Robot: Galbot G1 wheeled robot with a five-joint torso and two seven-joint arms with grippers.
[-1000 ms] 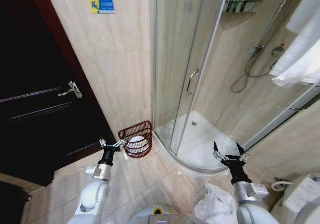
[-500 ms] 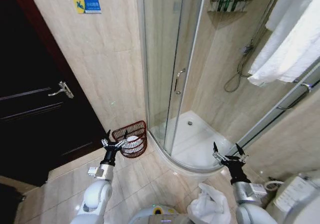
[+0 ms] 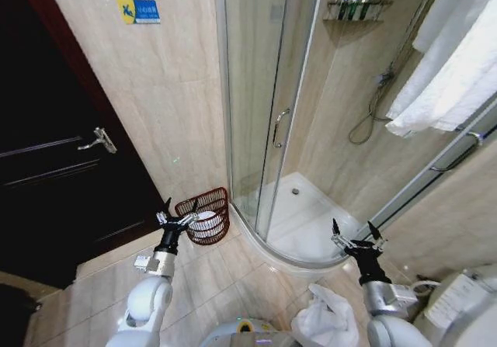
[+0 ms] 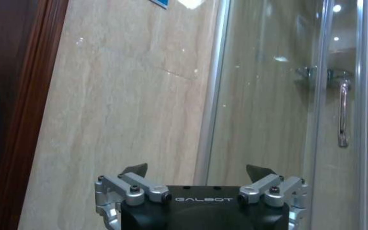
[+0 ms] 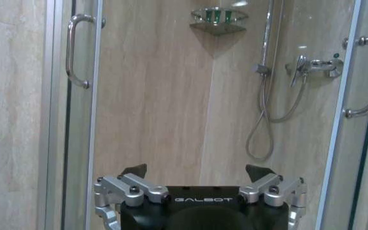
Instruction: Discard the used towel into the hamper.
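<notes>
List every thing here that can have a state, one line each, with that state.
Left hand: open, empty, raised beside the hamper.
Right hand: open, empty, raised before the shower tray.
Hamper: upright on the floor by the wall, something white inside.
Shower door: open.
Dark door: closed.
White towel: hanging on the rail.

The left gripper [image 4: 197,168], fingers spread and empty, faces a beige tiled wall [image 4: 120,105] between a dark door frame [image 4: 34,96] and a glass shower door [image 4: 286,96].

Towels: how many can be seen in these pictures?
3. One white towel hangs at the upper right, one lies crumpled on the floor near the right arm, one sits inside the hamper. Others may be hidden.
</notes>
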